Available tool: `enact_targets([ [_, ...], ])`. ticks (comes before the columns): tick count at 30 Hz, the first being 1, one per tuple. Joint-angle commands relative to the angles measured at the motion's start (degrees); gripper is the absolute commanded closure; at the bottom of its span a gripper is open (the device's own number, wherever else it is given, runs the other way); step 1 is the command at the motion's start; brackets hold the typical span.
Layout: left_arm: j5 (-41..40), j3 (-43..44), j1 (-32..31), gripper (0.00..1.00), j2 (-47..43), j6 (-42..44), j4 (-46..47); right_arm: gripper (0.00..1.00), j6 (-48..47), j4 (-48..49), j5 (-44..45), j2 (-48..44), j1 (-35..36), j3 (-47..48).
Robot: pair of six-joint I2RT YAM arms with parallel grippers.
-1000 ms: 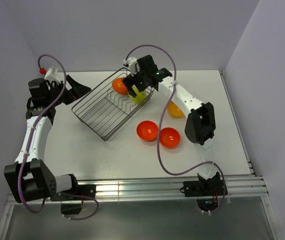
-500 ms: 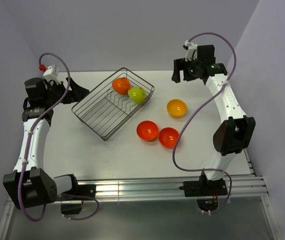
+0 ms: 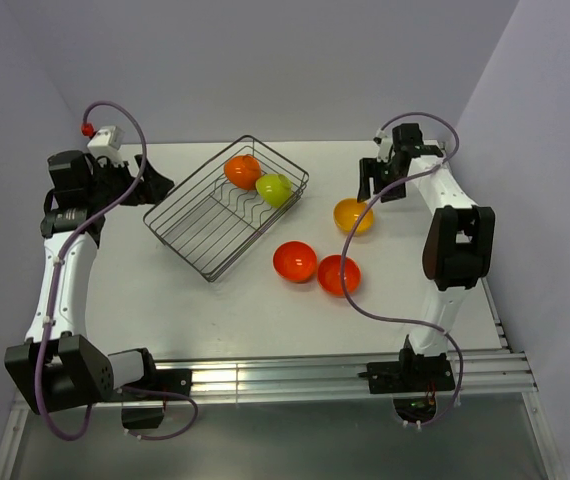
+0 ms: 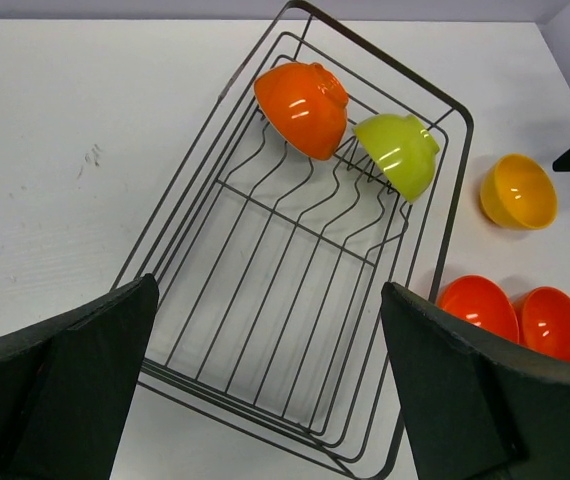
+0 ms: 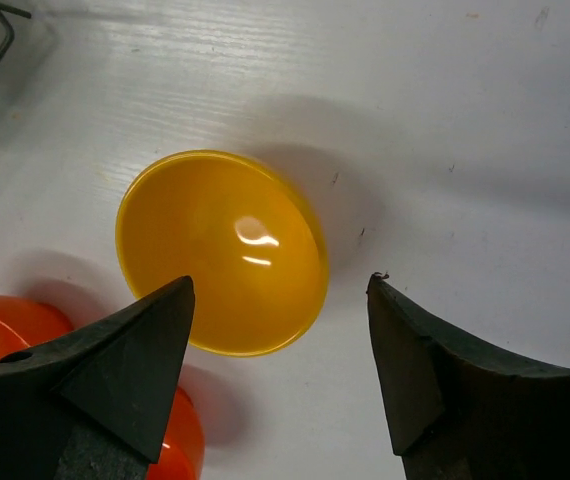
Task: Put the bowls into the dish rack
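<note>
The dark wire dish rack [image 3: 205,225] sits left of centre and also shows in the left wrist view [image 4: 265,300]. At its far end an orange-red bowl [image 3: 242,171] [image 4: 303,107] and a lime green bowl [image 3: 273,189] [image 4: 397,153] lie tilted on the divider wires. A yellow-orange bowl [image 3: 353,215] [image 5: 222,252] stands upright on the table. Two red-orange bowls [image 3: 294,261] [image 3: 338,275] stand side by side right of the rack. My right gripper [image 3: 373,187] [image 5: 280,280] is open and empty just above the yellow bowl. My left gripper [image 3: 150,181] [image 4: 267,287] is open and empty, above the rack's left end.
The white table [image 3: 215,310] ends at a metal rail along the near edge. Purple-grey walls close in at the back and both sides. A purple cable hangs from my right arm over the red-orange bowls.
My right gripper left the lime green bowl in the rack, swung up and right, then came down over the yellow-orange bowl. My left arm barely moved.
</note>
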Motion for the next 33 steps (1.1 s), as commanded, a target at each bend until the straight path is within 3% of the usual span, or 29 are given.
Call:
enact_targets([
  [1,1.26,-0.01,-0.18,0.01,-1.31,2.3,0.11,0.24,1.75,0.94,-0.53,0.36,0.21,-0.15],
  [9,6.36,-0.89,-0.27,0.01,-1.57,5.54,-1.2,0.24,0.44,1.3,-2.99,-3.15,0.21,-7.62],
  [16,6.54,-2.12,-0.18,0.0,-2.18,5.46,-0.51,0.23,-4.48,0.6,-7.03,-16.76,0.21,-21.75],
  [20,8.03,-2.3,-0.18,0.01,-1.93,5.72,-0.6,0.23,-9.31,-2.91,-12.92,-21.35,0.21,-25.2],
  [27,8.04,-1.59,-0.18,0.01,-1.75,5.99,-0.86,0.25,-11.34,-4.59,-12.23,-20.83,1.7,-26.6],
  [33,7.68,-2.21,-0.27,0.0,-1.92,5.46,-0.77,0.27,-9.85,-1.17,-6.53,-19.51,8.19,-29.5],
])
